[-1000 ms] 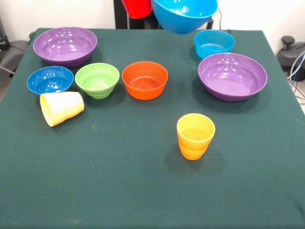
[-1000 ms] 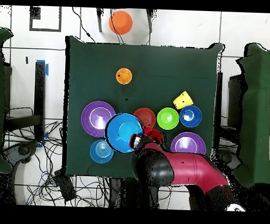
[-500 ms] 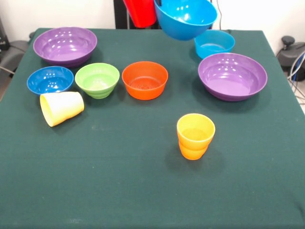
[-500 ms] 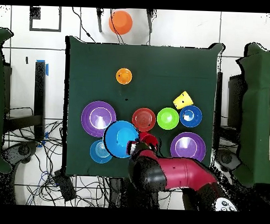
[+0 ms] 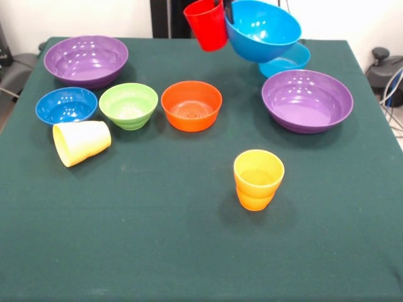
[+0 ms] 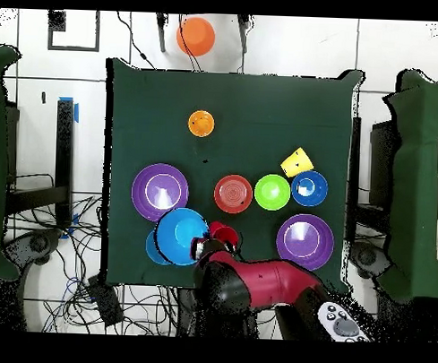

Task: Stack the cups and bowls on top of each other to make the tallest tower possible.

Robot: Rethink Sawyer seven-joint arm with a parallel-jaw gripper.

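My gripper [image 5: 227, 9] hangs over the table's far edge, shut on the rim of the large blue bowl [image 5: 261, 30], which is tilted in the air. The red cup [image 5: 206, 24] hangs tilted against the gripper's other side, also off the table. Under the blue bowl the cyan bowl [image 5: 288, 61] is partly hidden. On the cloth stand two purple bowls [image 5: 86, 60] [image 5: 307, 99], the dark blue bowl [image 5: 66, 105], green bowl [image 5: 128, 105], orange bowl [image 5: 191, 105] and an upright orange cup [image 5: 258, 178]. The yellow cup [image 5: 82, 142] lies on its side. No tower stands.
From overhead the red arm [image 6: 264, 282] reaches in over the table's bottom edge, with the blue bowl [image 6: 179, 235] covering most of the cyan bowl [image 6: 151, 249]. An orange object [image 6: 195, 35] sits beyond the table's top edge. Cables lie on the floor around the table.
In the front view the blue bowl and the red cup have come down and to the right together, now over the cyan bowl. Overhead, the arm has swung left.
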